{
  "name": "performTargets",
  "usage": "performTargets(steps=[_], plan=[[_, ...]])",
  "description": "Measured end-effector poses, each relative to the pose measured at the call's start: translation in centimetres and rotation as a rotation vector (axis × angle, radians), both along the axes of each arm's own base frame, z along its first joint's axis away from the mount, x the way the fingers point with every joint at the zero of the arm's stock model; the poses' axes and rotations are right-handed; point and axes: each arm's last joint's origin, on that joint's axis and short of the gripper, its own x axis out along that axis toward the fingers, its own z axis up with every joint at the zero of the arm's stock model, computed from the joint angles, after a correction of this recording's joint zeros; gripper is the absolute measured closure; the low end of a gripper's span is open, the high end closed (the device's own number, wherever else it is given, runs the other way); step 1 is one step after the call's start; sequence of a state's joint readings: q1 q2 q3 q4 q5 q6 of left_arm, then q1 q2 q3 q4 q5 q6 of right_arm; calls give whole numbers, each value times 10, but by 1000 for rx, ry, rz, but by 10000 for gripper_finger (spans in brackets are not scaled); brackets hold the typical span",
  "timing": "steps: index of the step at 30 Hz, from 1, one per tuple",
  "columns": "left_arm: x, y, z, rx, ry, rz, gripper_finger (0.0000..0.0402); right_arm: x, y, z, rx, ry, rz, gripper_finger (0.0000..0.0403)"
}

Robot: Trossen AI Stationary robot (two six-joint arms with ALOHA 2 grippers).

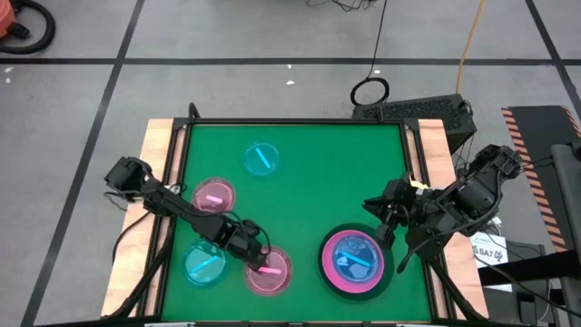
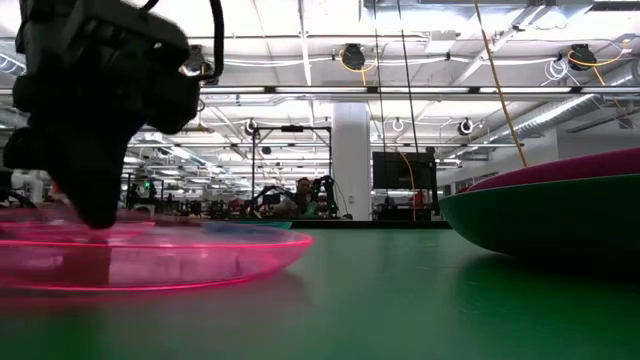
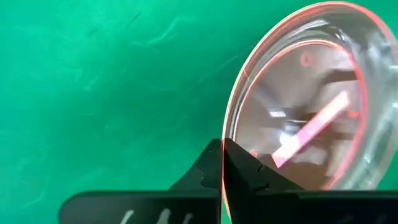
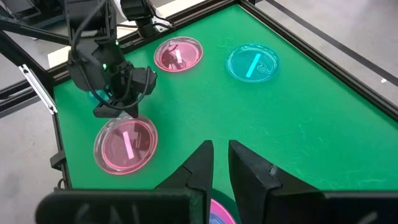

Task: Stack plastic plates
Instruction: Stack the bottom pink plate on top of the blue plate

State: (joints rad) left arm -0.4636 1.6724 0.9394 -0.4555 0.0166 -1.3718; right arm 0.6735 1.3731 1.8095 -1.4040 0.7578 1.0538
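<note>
From above, I see my left gripper (image 1: 261, 264) at the rim of a translucent pink plate (image 1: 270, 272) near the green surface (image 1: 309, 195)'s front edge. A cyan plate (image 1: 204, 263) lies just beside it, and the stack (image 1: 354, 262) sits to the right.

My left wrist view shows the fingers (image 3: 214, 171) pinched nearly closed on that plate's rim.

The right gripper (image 4: 221, 163) hovers narrowly parted, holding nothing.

1. Translucent pink plates: two loose, first (image 1: 214, 194), second (image 1: 270, 271).
2. Translucent cyan plates: two loose, first (image 1: 261, 159), second (image 1: 204, 263).
3. Stack (image 1: 356, 263): one, dark plate lowest.
</note>
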Motion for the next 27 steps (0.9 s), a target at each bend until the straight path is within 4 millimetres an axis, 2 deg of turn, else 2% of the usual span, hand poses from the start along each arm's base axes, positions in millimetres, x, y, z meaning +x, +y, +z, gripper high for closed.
performTargets(steps=[6, 14, 20, 27], plan=[[-3, 9, 23, -6, -73, 35, 397, 0, 0, 0, 10, -2, -6, 360], [-5, 24, 46, 0, -167, 73, 398, -6, -3, -2, 104, 28, -63, 360], [-2, 33, 57, -11, -235, 124, 398, -13, -8, -2, 211, 26, -173, 360], [10, 46, 75, -27, -423, 230, 398, -24, -17, 1, 371, -6, -311, 359]])
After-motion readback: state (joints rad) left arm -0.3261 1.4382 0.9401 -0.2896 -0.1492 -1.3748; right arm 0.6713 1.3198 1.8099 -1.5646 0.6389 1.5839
